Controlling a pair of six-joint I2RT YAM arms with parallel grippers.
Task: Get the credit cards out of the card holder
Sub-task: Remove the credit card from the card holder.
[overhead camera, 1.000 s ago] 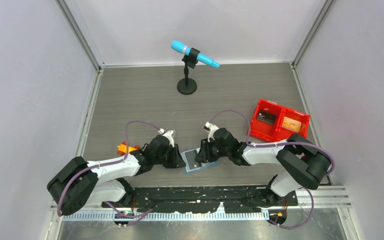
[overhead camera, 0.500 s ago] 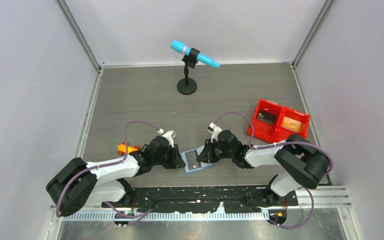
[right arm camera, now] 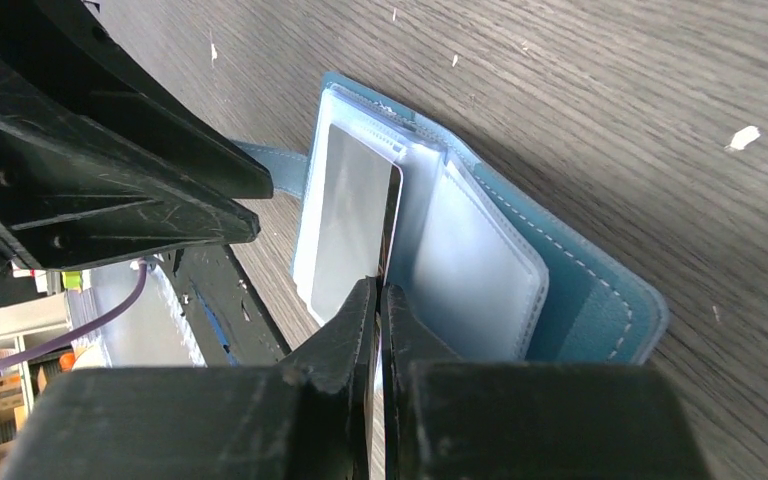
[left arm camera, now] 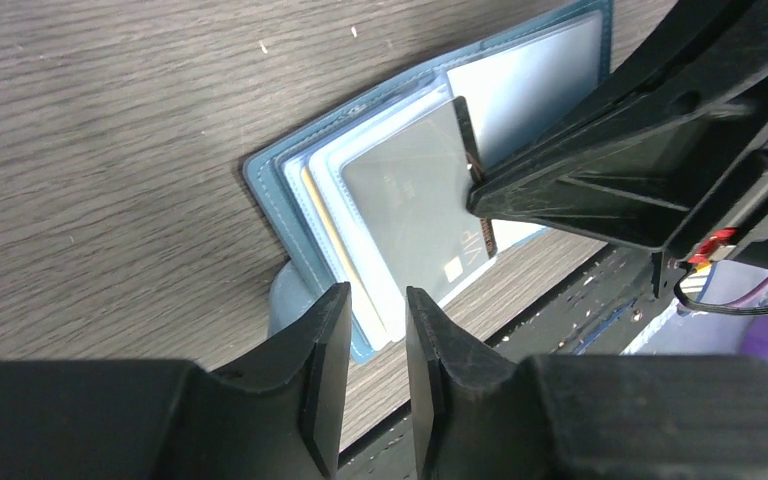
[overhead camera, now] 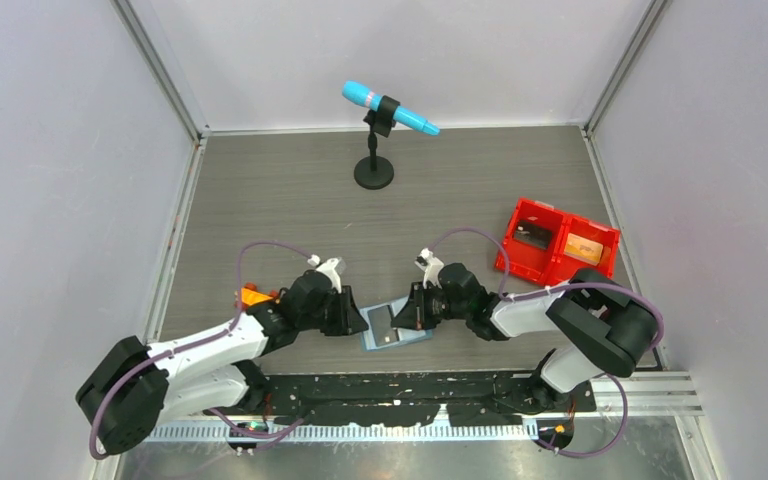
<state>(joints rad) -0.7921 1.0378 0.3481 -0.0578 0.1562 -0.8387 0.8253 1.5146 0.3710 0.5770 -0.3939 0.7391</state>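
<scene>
1 wallet (overhead camera: 400,340), 1 bin (overhead camera: 513,262), 1 mic (overhead camera: 363,95)

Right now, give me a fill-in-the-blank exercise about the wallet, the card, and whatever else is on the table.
1. The small teal-blue bifold card holder lies ___ on the grey wood-grain table.
2. The thin grey rectangular card is pinched at its edge by the ___ end effector.
3. At the far end of the table, the microphone on its black round stand is ___ in colour.

Missing words: open; right; blue.
</scene>
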